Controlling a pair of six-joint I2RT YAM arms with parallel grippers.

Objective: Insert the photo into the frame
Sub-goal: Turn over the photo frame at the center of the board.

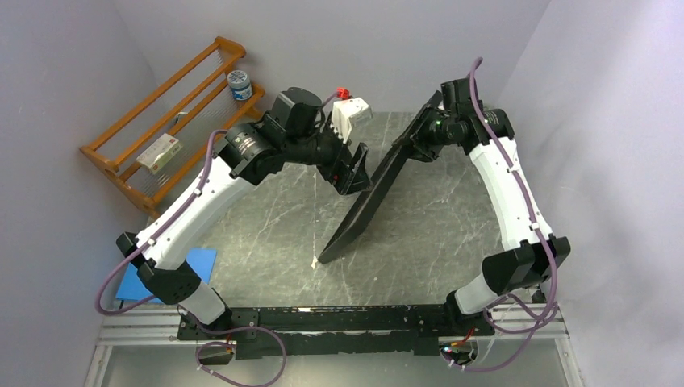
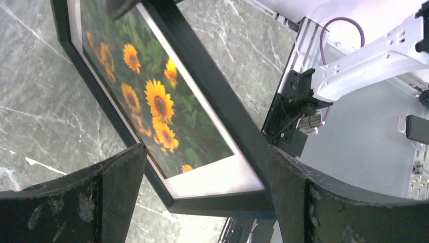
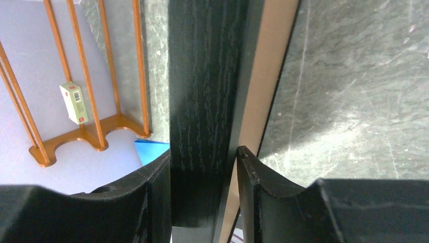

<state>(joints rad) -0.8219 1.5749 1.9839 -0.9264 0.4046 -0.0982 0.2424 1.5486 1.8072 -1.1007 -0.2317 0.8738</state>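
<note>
We see the large thin black rectangular frame (image 1: 367, 201) standing tilted on one corner on the grey marble-patterned table (image 1: 266, 234), its upper edge leaning to the far right. The sunflower photo (image 2: 152, 96), yellow blooms on dark green leaves, sits inside the frame behind a white border (image 2: 217, 177), facing the left arm. The right gripper (image 1: 426, 135) pinches the frame's top rail, its two black fingers (image 3: 157, 192) pressed against either side of the wood-grained edge. Just behind that rail we make out a brown cardboard backing board (image 3: 263, 76). The left gripper (image 1: 355, 171) hangs just left of the frame with its fingers (image 2: 121, 177) spread wide and a frame corner between them; we cannot tell whether either finger touches it. Well to the frame's left stand an orange wooden rack (image 1: 161, 121) and a blue sheet (image 1: 169, 270).
</note>
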